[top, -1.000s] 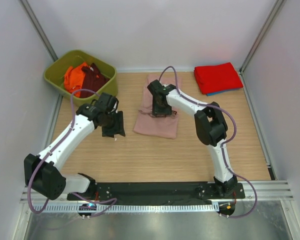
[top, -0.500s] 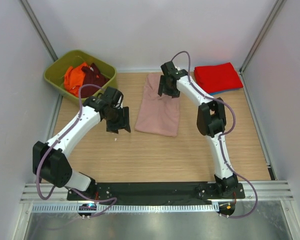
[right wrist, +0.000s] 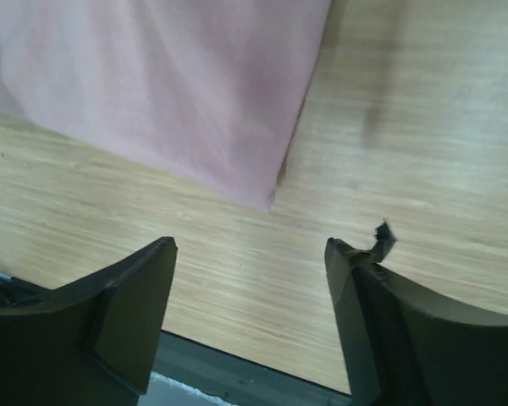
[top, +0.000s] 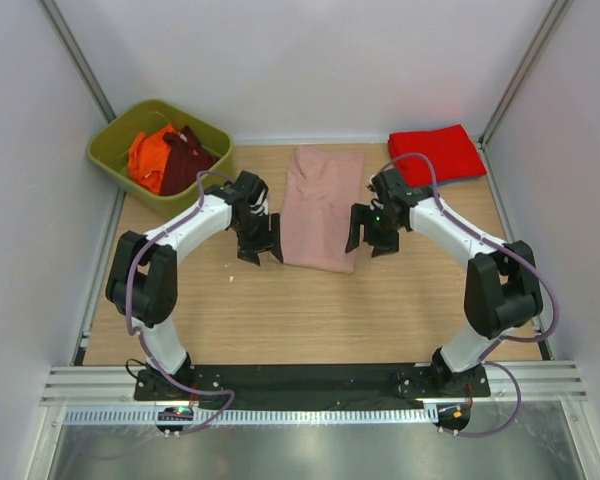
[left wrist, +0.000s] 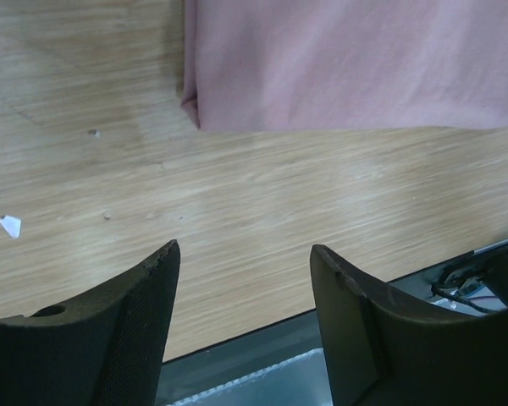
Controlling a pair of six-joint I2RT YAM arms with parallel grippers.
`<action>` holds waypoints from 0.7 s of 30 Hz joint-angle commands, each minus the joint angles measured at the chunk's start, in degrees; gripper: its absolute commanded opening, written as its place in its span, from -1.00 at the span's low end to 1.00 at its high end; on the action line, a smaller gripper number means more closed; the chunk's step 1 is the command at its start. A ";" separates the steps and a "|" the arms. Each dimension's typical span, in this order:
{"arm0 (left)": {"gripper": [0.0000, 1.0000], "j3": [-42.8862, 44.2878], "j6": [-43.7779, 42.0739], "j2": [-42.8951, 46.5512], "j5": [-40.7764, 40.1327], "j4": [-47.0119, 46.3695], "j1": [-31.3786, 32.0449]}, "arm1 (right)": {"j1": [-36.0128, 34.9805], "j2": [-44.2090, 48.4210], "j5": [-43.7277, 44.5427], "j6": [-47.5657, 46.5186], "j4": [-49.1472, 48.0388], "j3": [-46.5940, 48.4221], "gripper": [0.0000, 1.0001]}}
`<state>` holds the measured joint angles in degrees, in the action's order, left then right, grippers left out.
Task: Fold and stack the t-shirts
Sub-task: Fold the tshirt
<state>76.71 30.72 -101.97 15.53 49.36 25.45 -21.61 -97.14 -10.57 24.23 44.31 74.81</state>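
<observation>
**Top external view.** The dusty-pink t-shirt (top: 320,205) lies flat in the middle of the table (top: 310,300) as a long, narrow strip. Its long axis runs from the near side toward the far wall. The left gripper (top: 262,254) stands just beside its near-left corner and the right gripper (top: 367,246) just beside its near-right edge, so the cloth lies between the two claws, inward of each. Neither arm is clearly nearer. A folded red t-shirt (top: 438,152) rests well apart at the far right. The orange t-shirt (top: 145,160) and maroon t-shirt (top: 185,160) sit crumpled in the green bin (top: 195,120) at the far left.

**Left wrist view.** The left gripper (left wrist: 244,254) stands spread wide with only bare wood in its gap, holding nothing. The dusty-pink t-shirt (left wrist: 347,59) lies ahead of the fingers and off to the right. Its near corner is almost in line with the left finger, and its near hem runs across the frame. A small white scrap (left wrist: 10,225) lies on the wood to the left.

**Right wrist view.** The right gripper (right wrist: 250,245) is likewise wide apart and empty. The dusty-pink t-shirt (right wrist: 152,85) spreads ahead and to the left, its near corner pointing nearly into the middle of the gap but not reaching the fingers. A short reach forward by each claw looks enough to meet a near corner, likely to fold the strip along its length.
</observation>
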 commanded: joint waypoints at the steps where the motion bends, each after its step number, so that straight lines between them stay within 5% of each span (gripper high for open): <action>1: 0.27 2.40 -1.89 -0.50 2.58 -5.50 -0.05 | 0.25 3.97 -9.18 -0.86 -9.23 -9.13 0.51; 2: 0.06 2.48 -2.07 -0.85 2.92 -5.94 -0.23 | 0.34 4.24 -9.90 -0.33 -11.86 -11.85 0.37; 5: -0.13 3.62 -2.68 -2.70 2.49 -6.39 -0.49 | 0.60 4.33 -11.14 1.96 -16.08 -14.94 0.03; 21: 0.00 7.14 -5.41 -10.17 -1.56 -5.86 -1.55 | 1.83 -0.85 -11.14 -0.94 -19.18 -17.41 -0.06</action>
<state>81.58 26.68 -112.12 14.76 44.40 24.53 -19.86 -97.36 -19.92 24.25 27.16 56.86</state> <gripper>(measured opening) 0.501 0.476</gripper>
